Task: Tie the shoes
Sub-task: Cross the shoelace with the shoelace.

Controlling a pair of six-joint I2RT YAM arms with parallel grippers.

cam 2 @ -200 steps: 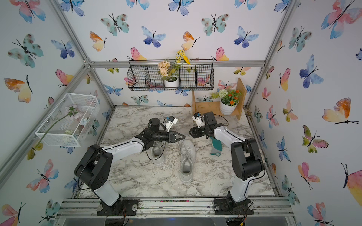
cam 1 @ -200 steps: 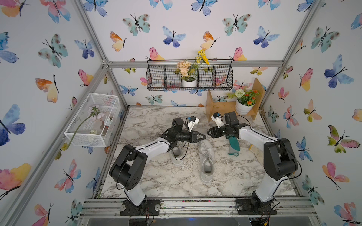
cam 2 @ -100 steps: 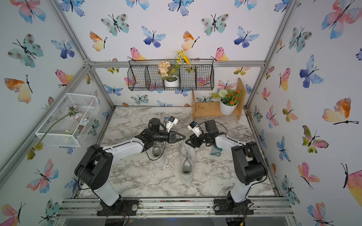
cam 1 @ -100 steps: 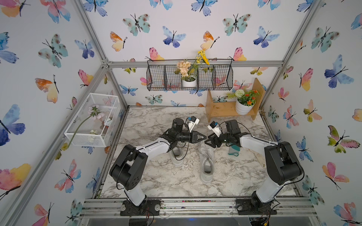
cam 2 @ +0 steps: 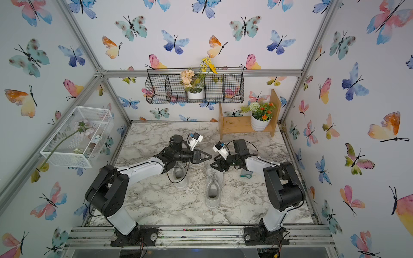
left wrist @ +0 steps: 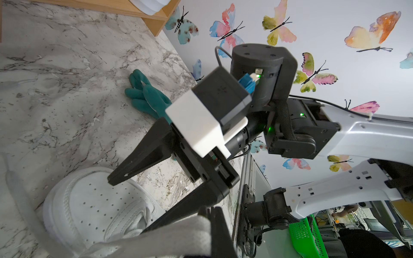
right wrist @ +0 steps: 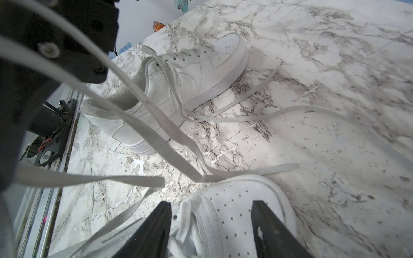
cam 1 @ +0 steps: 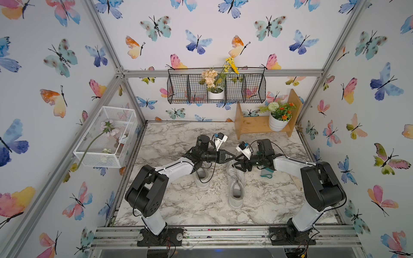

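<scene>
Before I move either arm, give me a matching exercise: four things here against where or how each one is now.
1 left gripper
2 right gripper
3 teal glove
4 white flower pot

A on the wooden shelf
B shut on a lace
C open over a shoe's toe
D lying on the marble top

Pairs: 1-B, 2-C, 3-D, 4-A

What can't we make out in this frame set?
One shoe: toe and lacing hidden under the left arm, both top views.
Glove: mostly behind the right arm in top views; that arm's camera covers its cuff in the left wrist view.
Left gripper: its hold on the lace is blurred and cut by the frame edge, left wrist view; too small in top views.
</scene>
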